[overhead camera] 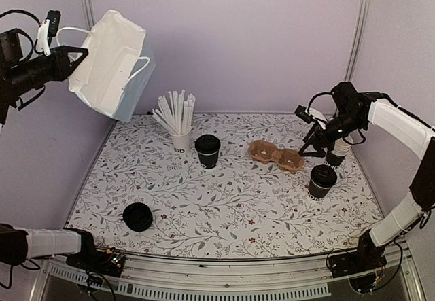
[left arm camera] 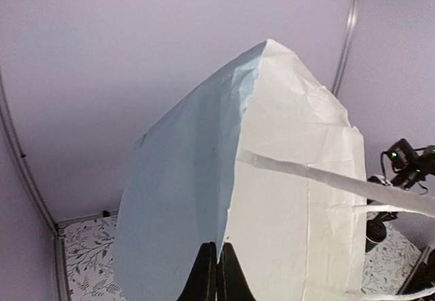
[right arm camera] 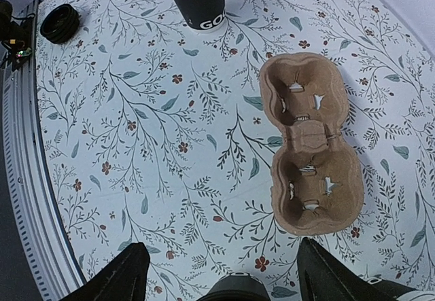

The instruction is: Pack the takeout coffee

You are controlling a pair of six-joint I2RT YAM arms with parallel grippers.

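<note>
So, two lidded coffees point(overhead camera: 207, 150) point(overhead camera: 322, 181), one two-slot carrier point(overhead camera: 276, 155), one bag point(overhead camera: 112, 63).
Left fingers point(left arm camera: 217, 260) pinched shut on the bag; right fingers point(right arm camera: 219, 246) spread wide, empty.

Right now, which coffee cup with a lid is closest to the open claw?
The lidded cup on the right, just below the right gripper. The other lidded cup stands farther off, beside the straws.

You have two lidded cups to account for, both upright on the floral table point(overhead camera: 224, 206), black paper bodies with black plastic lids seated. The first takeout coffee point(overhead camera: 207, 150) stands near mid-table, left of the cardboard carrier point(overhead camera: 276, 155) and apart from it, showing white lettering "GO" on its side. The second takeout coffee point(overhead camera: 322, 181) stands near the carrier's front right.
</note>
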